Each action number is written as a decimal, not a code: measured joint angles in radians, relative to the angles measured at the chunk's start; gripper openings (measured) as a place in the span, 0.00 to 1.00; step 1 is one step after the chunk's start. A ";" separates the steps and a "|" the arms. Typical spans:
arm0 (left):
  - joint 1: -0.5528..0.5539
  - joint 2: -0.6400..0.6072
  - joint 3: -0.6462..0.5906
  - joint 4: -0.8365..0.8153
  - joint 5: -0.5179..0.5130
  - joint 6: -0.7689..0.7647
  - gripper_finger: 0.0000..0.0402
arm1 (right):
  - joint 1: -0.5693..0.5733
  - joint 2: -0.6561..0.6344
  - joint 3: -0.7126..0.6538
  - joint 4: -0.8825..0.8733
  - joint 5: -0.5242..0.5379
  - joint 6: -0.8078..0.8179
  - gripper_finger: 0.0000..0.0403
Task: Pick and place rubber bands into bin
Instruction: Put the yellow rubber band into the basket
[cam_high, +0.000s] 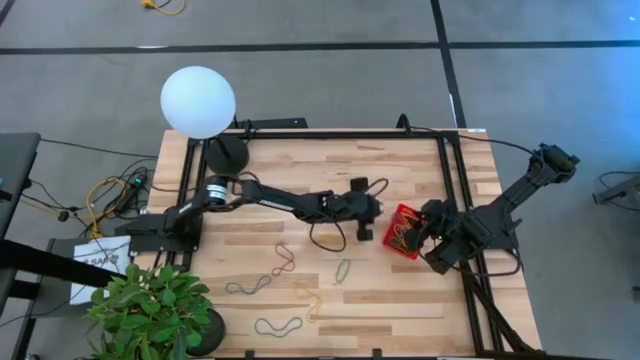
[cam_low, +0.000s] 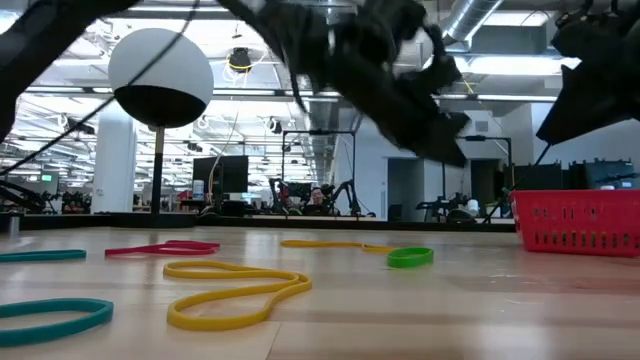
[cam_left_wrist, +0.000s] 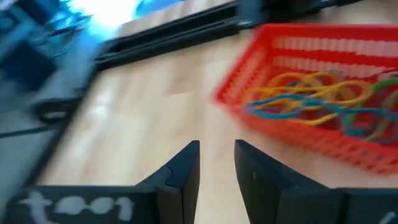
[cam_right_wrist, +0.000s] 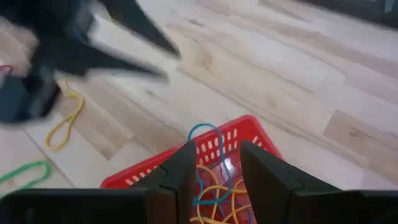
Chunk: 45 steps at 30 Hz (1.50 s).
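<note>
The red bin (cam_high: 404, 232) stands on the table's right half, with several coloured rubber bands (cam_left_wrist: 317, 99) piled inside. More bands lie flat on the wood: red (cam_high: 283, 258), green (cam_high: 343, 270), teal (cam_high: 247, 287), yellow (cam_high: 315, 305) and a second teal one (cam_high: 278, 325). My left gripper (cam_high: 365, 226) (cam_left_wrist: 216, 155) hovers just left of the bin, open, with nothing between its fingers. My right gripper (cam_high: 422, 230) (cam_right_wrist: 217, 155) is over the bin, open. A bluish band (cam_right_wrist: 205, 127) lies below its fingers, its loop across the bin's wall (cam_right_wrist: 242, 134). My right gripper points down into the bin with the bluish band's loop (cam_right_wrist: 219, 144) lying below its fingers. The rest of that band runs down among the bands in the bin. I cannot tell whether the fingers touch it.
A lamp with a white globe (cam_high: 198, 100) and a black round base (cam_high: 227, 152) stands at the far left corner. A potted plant (cam_high: 150, 305) is at the near left corner. Black frame rails (cam_high: 448, 180) run along the right and far edges. Bare wood lies between the loose bands and the bin.
</note>
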<state>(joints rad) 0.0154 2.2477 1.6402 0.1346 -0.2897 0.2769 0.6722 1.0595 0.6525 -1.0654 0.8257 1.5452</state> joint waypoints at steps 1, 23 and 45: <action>0.001 -0.033 0.000 -0.059 -0.041 0.011 0.23 | 0.003 0.000 0.000 -0.007 0.014 0.004 0.29; -0.001 -1.141 -0.947 -0.270 0.041 -0.255 0.23 | -0.080 0.076 -0.025 0.673 0.115 -0.796 0.22; -0.045 -1.493 -1.345 -0.115 -0.063 -0.408 0.23 | -0.468 0.607 0.135 1.281 -0.512 -0.955 0.22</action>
<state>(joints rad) -0.0299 0.7548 0.2947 0.0195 -0.3525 -0.1308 0.2043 1.6669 0.7878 0.2153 0.3137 0.5898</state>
